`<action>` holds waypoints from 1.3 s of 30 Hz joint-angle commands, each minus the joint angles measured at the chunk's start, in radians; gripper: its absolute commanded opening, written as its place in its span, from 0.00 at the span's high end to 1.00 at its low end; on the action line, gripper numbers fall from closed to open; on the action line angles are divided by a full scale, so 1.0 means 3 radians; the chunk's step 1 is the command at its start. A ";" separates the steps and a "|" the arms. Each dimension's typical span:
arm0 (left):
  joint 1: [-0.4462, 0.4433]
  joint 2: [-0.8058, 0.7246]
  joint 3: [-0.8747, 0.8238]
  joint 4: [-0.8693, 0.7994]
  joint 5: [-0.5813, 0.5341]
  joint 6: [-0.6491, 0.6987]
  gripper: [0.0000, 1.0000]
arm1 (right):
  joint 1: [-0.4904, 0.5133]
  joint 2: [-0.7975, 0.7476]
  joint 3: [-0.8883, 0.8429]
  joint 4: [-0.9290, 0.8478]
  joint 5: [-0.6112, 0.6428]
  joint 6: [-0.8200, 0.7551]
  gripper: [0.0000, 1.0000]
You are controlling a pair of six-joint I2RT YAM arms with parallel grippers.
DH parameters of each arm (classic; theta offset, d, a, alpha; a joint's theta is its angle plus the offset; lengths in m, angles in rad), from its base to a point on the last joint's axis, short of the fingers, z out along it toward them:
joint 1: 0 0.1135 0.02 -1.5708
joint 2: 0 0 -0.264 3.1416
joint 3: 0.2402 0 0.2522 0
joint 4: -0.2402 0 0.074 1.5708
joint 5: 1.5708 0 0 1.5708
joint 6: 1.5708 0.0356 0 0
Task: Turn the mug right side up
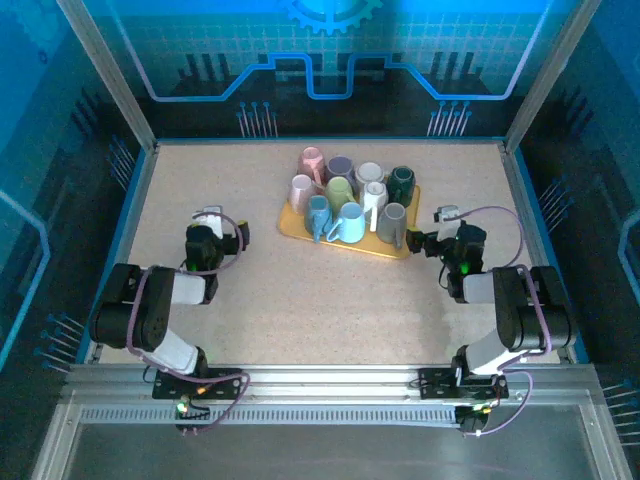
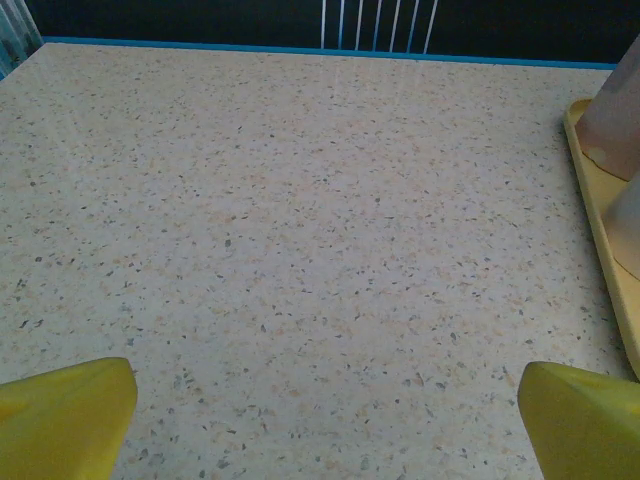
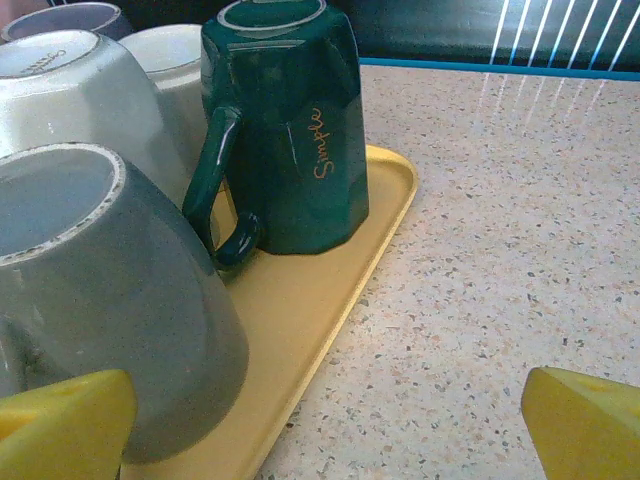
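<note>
- The worktop [image 1: 300, 300] lies bare beneath the left claw [image 2: 325, 420], which gapes wide and empty, well left of the tray [image 2: 600, 210].
- That tray carries all the mugs [image 1: 340, 190], packed close; lifting one could topple neighbours or drag the tray.
- The grey mug [image 3: 120, 300] and green mug [image 3: 300, 130] stand base up, insides hidden.
- The right claw [image 3: 325, 425] is wide and empty, near the grey mug; glaze may slip mid-turn.

left gripper [image 2: 325, 405] and right gripper [image 3: 325, 410] both spread wide.

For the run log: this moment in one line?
left gripper open, over table | right gripper open, facing tray | green mug, grey mug upside down on tray
</note>
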 commanded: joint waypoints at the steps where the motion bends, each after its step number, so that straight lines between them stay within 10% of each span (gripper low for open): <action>1: -0.0017 0.0004 0.0021 0.0114 -0.0046 -0.0020 0.01 | 0.0012 -0.0016 0.0066 0.0032 -0.0045 -0.0060 0.00; 25: -0.0064 -0.0016 -0.0007 0.0141 -0.0092 0.0025 0.01 | -0.0027 -0.0060 -0.0113 0.0374 -0.0306 -0.0080 0.00; 39: -0.0675 -0.2330 0.0687 -0.1962 -0.0177 -0.0100 0.01 | 0.0908 -0.2382 0.0123 -0.1150 0.0390 0.0491 0.00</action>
